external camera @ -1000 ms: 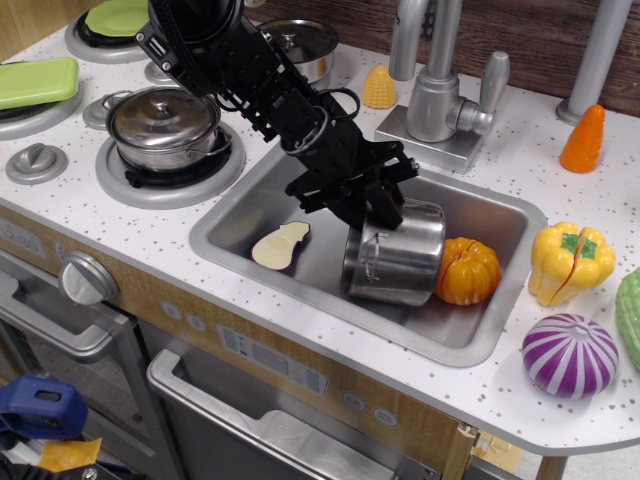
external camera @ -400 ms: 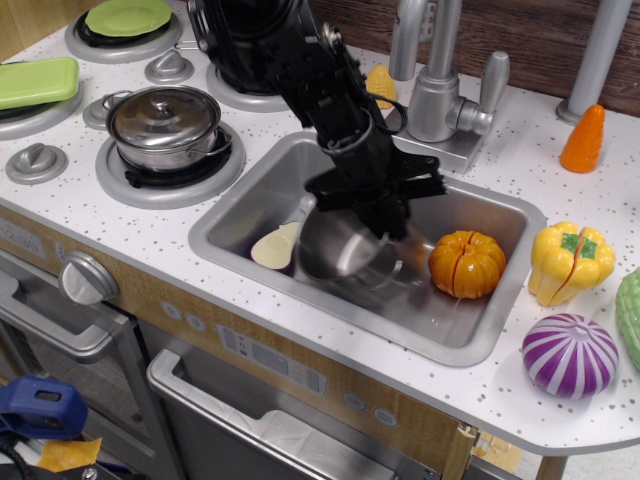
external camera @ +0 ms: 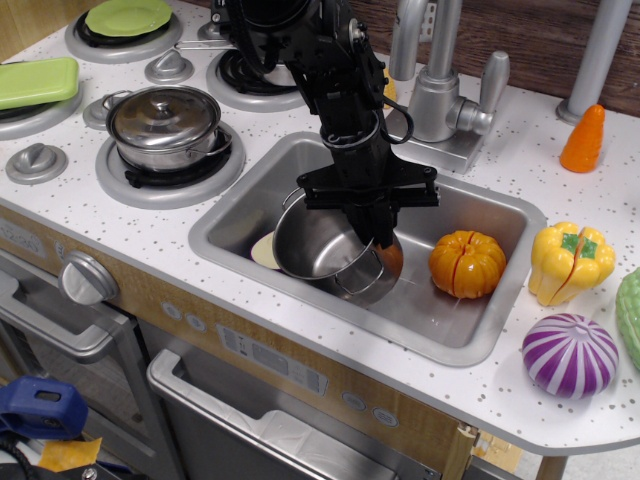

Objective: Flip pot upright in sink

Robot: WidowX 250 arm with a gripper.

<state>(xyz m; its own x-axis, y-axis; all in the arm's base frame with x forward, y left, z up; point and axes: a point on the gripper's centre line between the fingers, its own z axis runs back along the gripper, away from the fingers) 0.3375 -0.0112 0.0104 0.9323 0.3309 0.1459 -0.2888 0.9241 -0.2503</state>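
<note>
The shiny steel pot sits in the sink, mouth up and tilted toward the front left. My black gripper reaches down from above and is shut on the pot's right rim. The pot covers most of the eggplant slice at the sink's left. An orange pumpkin lies on the sink floor to the right of the pot, apart from it.
A lidded steel pot stands on the left burner. The faucet rises behind the sink. A corn piece, carrot, yellow pepper and purple onion lie on the counter. Green items sit at the far left.
The pot has turned from lying on its side beside the pumpkin to mouth up, and shifted left over the eggplant slice. My arm swung to come down more vertically.
</note>
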